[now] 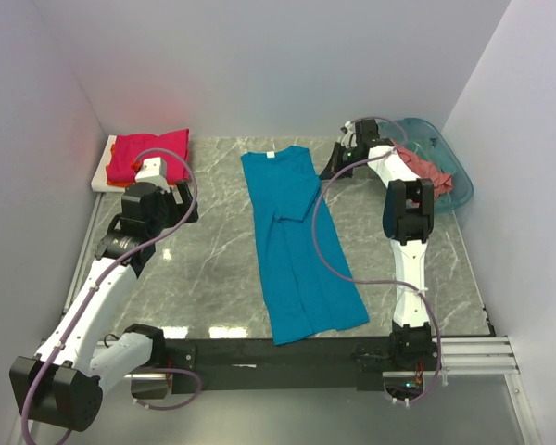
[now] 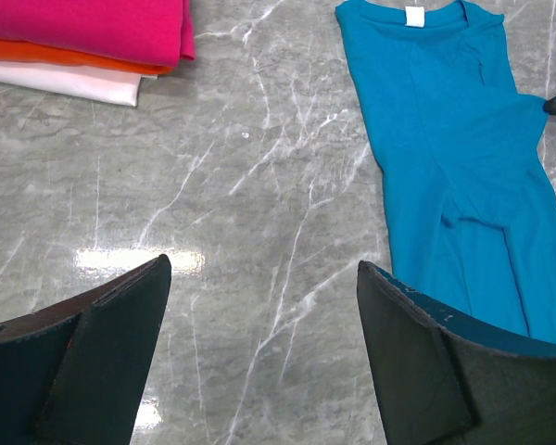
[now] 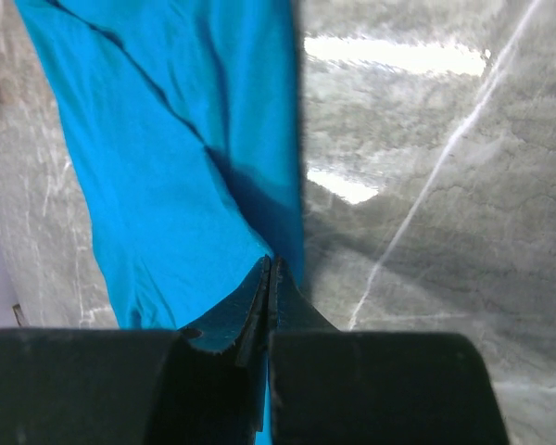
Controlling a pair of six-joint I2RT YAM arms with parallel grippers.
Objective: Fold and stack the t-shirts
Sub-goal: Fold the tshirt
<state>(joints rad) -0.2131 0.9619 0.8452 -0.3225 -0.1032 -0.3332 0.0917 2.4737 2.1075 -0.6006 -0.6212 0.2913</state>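
Teal cloth fills the middle of the table (image 1: 204, 269): the teal shirt (image 1: 292, 241) lies lengthwise with its sides turned in, not yet folded short. 3 shirts look done, the magenta shirt (image 1: 150, 153) stacked on the orange shirt (image 2: 74, 56) on the white shirt (image 2: 74, 85) at far left. The pink shirt (image 1: 428, 169) lies crumpled in the basket (image 1: 424, 122). The right gripper (image 3: 269, 278) is pressed together at the teal shirt's edge; whether cloth is caught I cannot tell. The left gripper (image 2: 264, 269) hangs spread wide, holding nothing.

The orange shirt (image 2: 65, 54) lay mostly hidden under the magenta shirt (image 2: 93, 23); the right arm (image 1: 408, 209) covered part of the pink shirt (image 1: 434, 173).
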